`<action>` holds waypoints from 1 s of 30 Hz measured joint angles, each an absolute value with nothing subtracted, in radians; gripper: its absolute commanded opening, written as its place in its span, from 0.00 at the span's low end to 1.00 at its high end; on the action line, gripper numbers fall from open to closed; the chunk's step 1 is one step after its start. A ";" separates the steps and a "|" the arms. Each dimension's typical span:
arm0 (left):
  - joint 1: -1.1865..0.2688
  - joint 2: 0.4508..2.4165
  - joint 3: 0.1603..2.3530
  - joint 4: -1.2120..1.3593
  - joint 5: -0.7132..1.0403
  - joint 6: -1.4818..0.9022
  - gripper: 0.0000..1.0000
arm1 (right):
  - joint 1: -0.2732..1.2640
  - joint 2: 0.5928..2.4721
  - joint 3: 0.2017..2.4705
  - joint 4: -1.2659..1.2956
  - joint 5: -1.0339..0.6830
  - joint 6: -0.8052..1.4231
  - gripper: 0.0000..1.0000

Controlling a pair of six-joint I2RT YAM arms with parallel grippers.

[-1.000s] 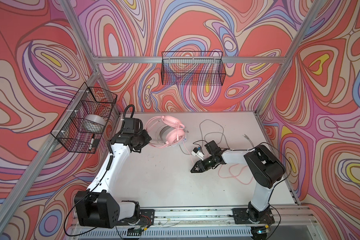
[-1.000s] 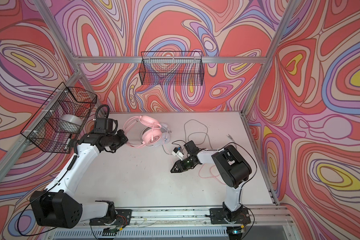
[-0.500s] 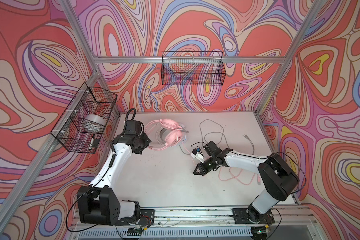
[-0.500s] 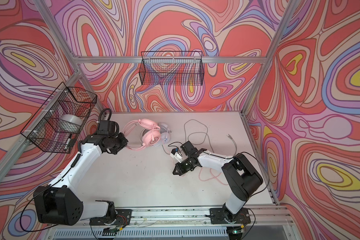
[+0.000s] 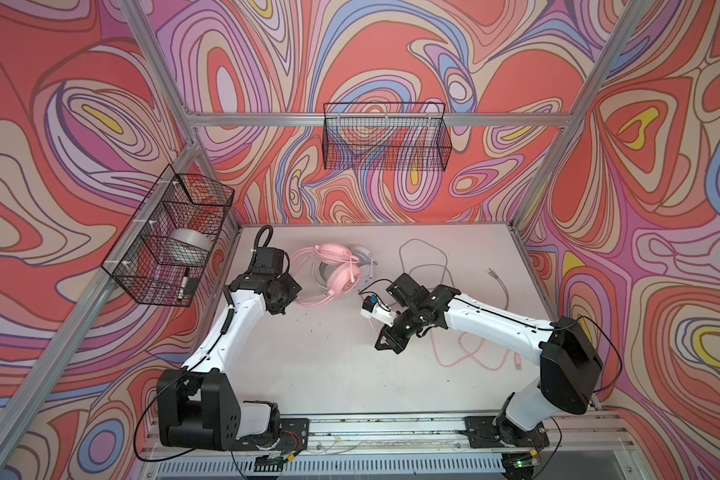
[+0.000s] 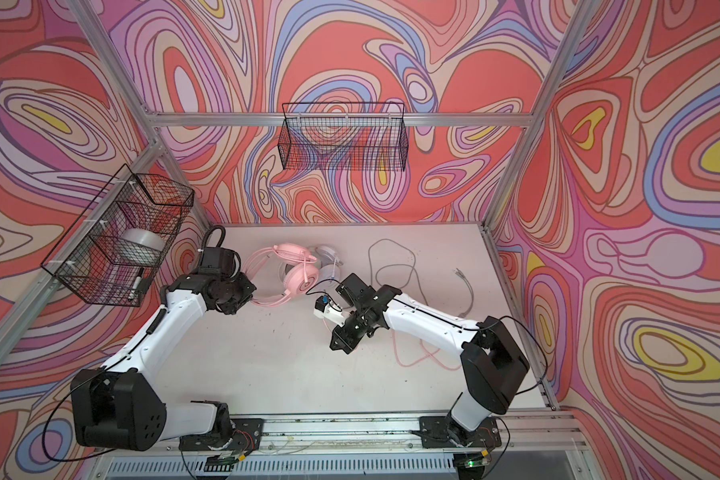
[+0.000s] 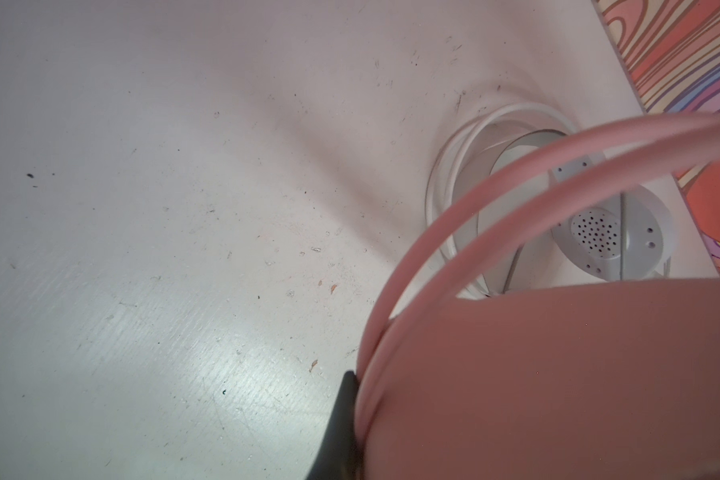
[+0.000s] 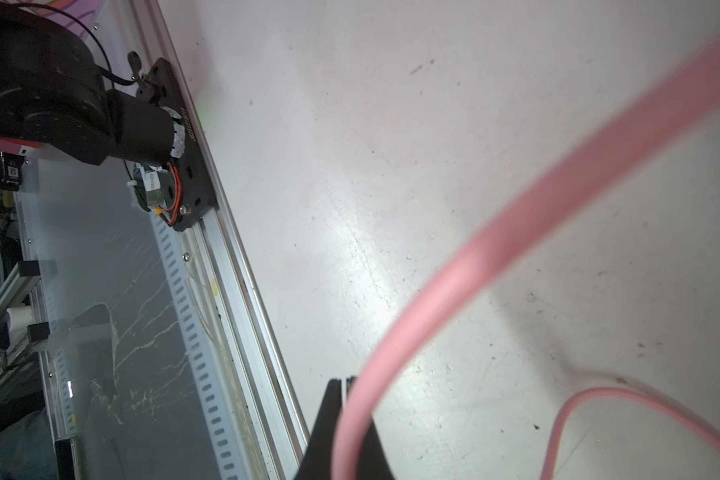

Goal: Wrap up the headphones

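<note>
Gripping the headband of the pink headset (image 5: 336, 272), the left pincer (image 5: 284, 305) is closed. In the left wrist view one black finger lies tight against the broad pink band and its two thin pink rails. The other finger is hidden behind the band.

The pink earcups hang above the surface (image 5: 308, 374) just beyond the left pincer, on the side facing the right pincer (image 5: 386, 344). The white headset (image 5: 363, 252) lies under and behind the pink one, farther from the left pincer. The left wrist view shows its perforated earcup and white headband through the gap between the pink rails.

The right pincer is closed on the pink cable (image 8: 516, 232). In the right wrist view the cable leaves the dark fingertips and arches clear of the surface. The remainder of this cable lies in loose loops on the surface behind the right pincer, beside and partly under its forearm. Whether the run between the two pincers is taut cannot be told.

The grey cable (image 5: 422, 257) lies in loose loops on the surface past the right pincer's wrist, towards the rear wall, touching neither pincer.

The two pincers are well apart. A wire basket (image 5: 171, 245) hangs on the side wall outboard of the left pincer, holding a pale roll.
</note>
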State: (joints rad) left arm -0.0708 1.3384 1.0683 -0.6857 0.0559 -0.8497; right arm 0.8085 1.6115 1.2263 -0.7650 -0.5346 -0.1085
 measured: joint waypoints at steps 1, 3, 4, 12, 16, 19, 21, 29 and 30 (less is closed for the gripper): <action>-0.071 1.338 1.066 -0.686 0.051 -0.850 0.00 | 0.813 1.616 1.250 -0.779 -0.534 -0.124 0.00; -0.075 1.338 1.064 -0.687 0.039 -0.850 0.00 | 0.821 1.633 1.302 -0.810 -0.530 -0.157 0.00; -0.077 1.338 1.064 -0.686 0.034 -0.850 0.00 | 0.825 1.646 1.330 -0.827 -0.529 -0.174 0.00; -0.087 1.338 1.064 -0.686 0.010 -0.850 0.00 | 0.867 1.768 1.519 -0.958 -0.518 -0.285 0.00; -0.087 1.339 1.064 -0.687 -0.001 -0.850 0.00 | 0.887 1.826 1.582 -0.997 -0.522 -0.322 0.00; -0.093 1.348 1.065 -0.686 -0.007 -0.850 0.00 | 0.898 1.864 1.631 -1.029 -0.527 -0.346 0.00; -0.101 1.360 1.066 -0.686 -0.014 -0.849 0.00 | 0.903 1.885 1.665 -1.046 -0.532 -0.362 0.00; -0.140 1.420 1.066 -0.688 -0.053 -0.838 0.00 | 0.905 1.946 1.775 -1.114 -0.537 -0.419 0.00; -0.147 1.429 1.066 -0.688 -0.057 -0.835 0.00 | 0.905 1.951 1.785 -1.123 -0.537 -0.427 0.00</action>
State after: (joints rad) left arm -0.1467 1.4292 1.0664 -0.6884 -0.0570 -0.8352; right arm 0.9047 1.9514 1.7851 -1.1229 -0.5365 -0.4267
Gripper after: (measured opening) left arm 0.082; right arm 0.056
